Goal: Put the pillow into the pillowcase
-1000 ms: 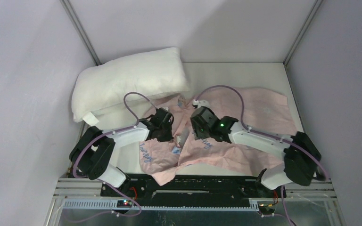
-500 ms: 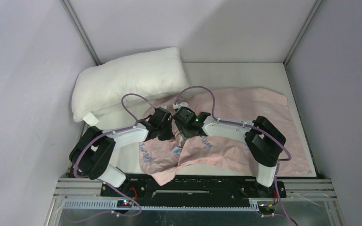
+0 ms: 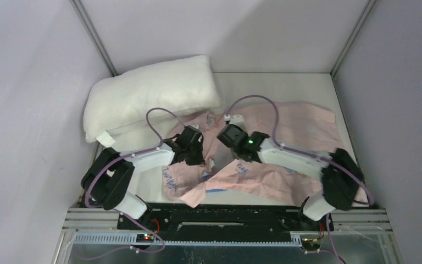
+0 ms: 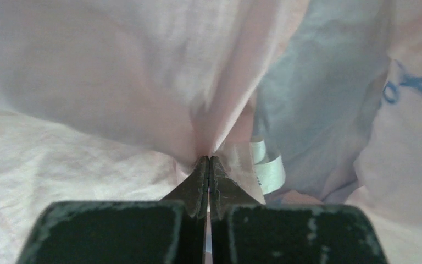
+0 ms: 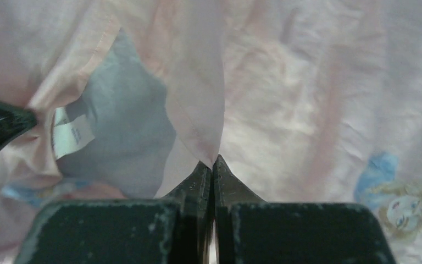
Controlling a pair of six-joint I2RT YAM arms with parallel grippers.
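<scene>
Both pincers grip the pillowcase mouth

The left pincer (image 4: pixel 209 160) and right pincer (image 5: pixel 213 160) are each clenched on a pink hem of the pillowcase (image 3: pixel 296 124), crumpled mid-worktop (image 3: pixel 275 85). The pillow (image 3: pixel 151 91) lies at the far left corner. Best to draw the hems apart gently, opening the mouth without slipping.

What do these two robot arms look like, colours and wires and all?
Both the left arm and right arm have white shells with bulky black joints, and a looping purple cable runs along each. A small green light glows on the right wrist. The left gripper and right gripper have dark, scuffed, tapering fingers.
</scene>
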